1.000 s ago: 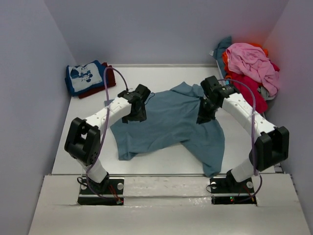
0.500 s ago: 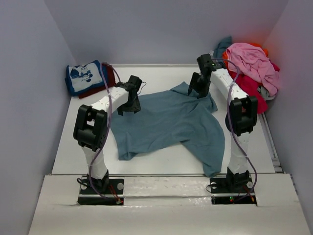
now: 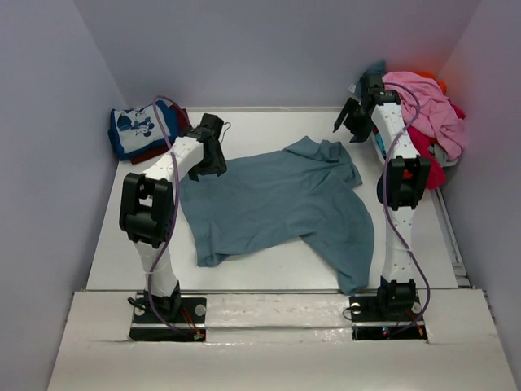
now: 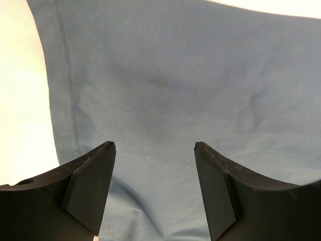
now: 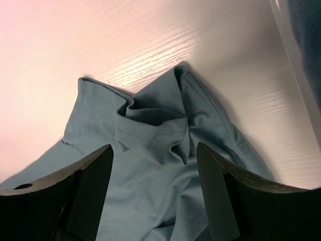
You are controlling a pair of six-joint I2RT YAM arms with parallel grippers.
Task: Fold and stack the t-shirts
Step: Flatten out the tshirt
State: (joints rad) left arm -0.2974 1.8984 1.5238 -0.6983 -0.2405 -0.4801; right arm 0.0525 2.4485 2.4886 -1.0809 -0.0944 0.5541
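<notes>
1. Nearest to me is the white table [image 3: 269, 269]. My left arm [image 3: 151, 212] and right arm [image 3: 399, 183] stand at its near edge.
2. The blue shirt [image 3: 277, 204] lies spread out in the middle of the table. It is not folded. Most of it is flat, with some wrinkles. One part runs down to the near right, close to the foot of the right arm. Its far end is bunched up and points to the far right.
3. My left claw [image 3: 213, 163] is over the far left part of the blue shirt. Its fingers are apart and it holds nothing. In the left wrist view, blue cloth fills the gap between them. A hem runs down the left side, with bare table next to it. I cannot tell if the tips touch the cloth.
4. My right claw [image 3: 350, 126] is farther back on the right, past the far end of the blue shirt. It is wide open and holds nothing. In its wrist view I look down on the bunched end of the shirt, with bare table around it.
5. In the far left corner a folded cartoon shirt [image 3: 138, 129] sits on a dark red shirt [image 3: 159, 152].
6. In the far right corner is a loose pile. A pink shirt [image 3: 419, 102] is on top, a red shirt [image 3: 427, 151] lies under it, and a teal shirt [image 3: 374, 68] peeks out at the back. The right claw is just beside this pile.
</notes>
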